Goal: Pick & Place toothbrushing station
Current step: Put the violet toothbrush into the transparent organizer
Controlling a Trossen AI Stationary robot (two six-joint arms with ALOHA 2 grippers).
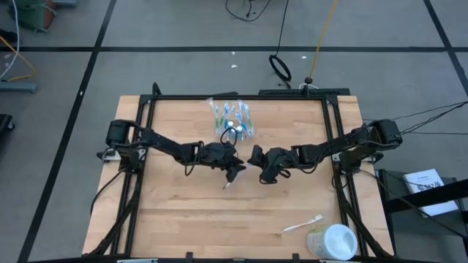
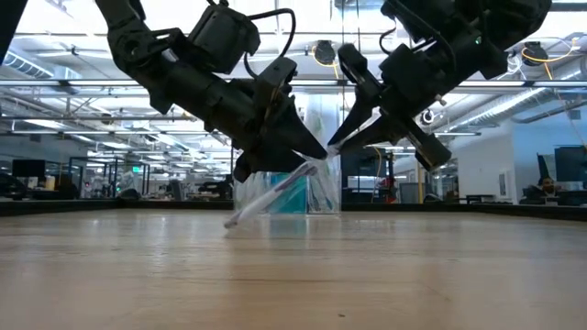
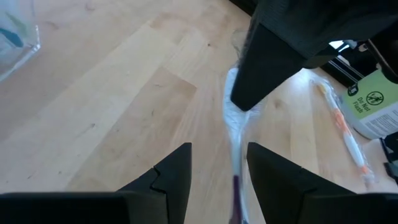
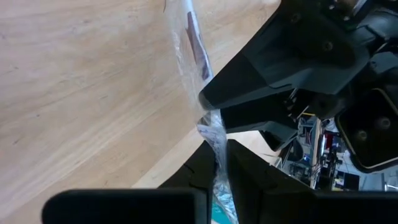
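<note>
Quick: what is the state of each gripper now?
Left gripper: part open around the wrapped toothbrush.
Right gripper: shut on the same toothbrush's wrapper end.

Wooden table [image 1: 183, 212], light planks, black metal frame [image 1: 241, 96] round its edges. Large white cup [image 1: 333, 242] standing upright near the table's front right corner, green-printed label showing. Grey floor [image 1: 161, 29] with dark tape lines behind the table. Black cable loop [image 1: 280, 67] and a thin yellow cord [image 1: 319, 40] on the floor there. White box with print [image 1: 425, 181] off the table's right side. Low view: open office [image 2: 101, 174] with ceiling lights behind.
</note>
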